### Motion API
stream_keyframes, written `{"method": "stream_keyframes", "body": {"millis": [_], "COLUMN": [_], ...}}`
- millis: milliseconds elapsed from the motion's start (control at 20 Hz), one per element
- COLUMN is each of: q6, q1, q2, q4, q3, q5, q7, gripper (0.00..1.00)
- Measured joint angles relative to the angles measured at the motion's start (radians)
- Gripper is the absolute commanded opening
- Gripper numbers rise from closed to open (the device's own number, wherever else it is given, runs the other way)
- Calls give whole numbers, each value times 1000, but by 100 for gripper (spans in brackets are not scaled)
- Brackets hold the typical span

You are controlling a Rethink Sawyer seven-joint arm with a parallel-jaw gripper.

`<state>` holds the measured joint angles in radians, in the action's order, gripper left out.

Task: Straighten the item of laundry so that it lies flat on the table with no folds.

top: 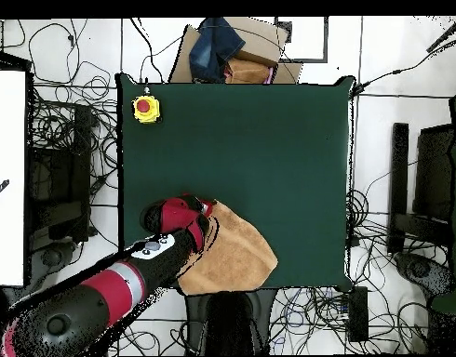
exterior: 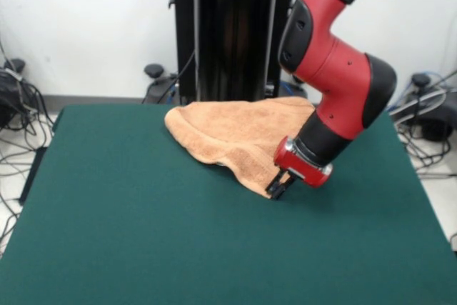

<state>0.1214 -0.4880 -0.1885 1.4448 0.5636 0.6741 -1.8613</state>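
One orange-tan towel (exterior: 239,133) lies bunched and folded on the green table (exterior: 128,219), close to the edge by the robot's pedestal (exterior: 232,30). The single gripper (exterior: 280,188) has its fingers pinched on the towel's corner (the one pointing toward the table's middle). One yellow box with a red button (top: 146,109) sits at a far corner.
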Motion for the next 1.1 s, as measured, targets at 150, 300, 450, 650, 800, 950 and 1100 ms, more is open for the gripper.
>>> {"method": "stream_keyframes", "body": {"millis": [150,300,450,650,800,950,1100], "q6": [-2,-3,-3,-3,-3,-3,-3], "q1": [0,1,5,24,46,69,95], "q2": [0,0,3,14,24,32,39], "q4": [0,0,0,0,0,-3,-15], "q3": [0,0,0,-1,-2,-2,-2], "q5": [0,-3,-16,-52,-79,-103,-134], "q7": [0,0,0,0,0,0,0], "gripper": [0,0,0,0,0,0,0]}}
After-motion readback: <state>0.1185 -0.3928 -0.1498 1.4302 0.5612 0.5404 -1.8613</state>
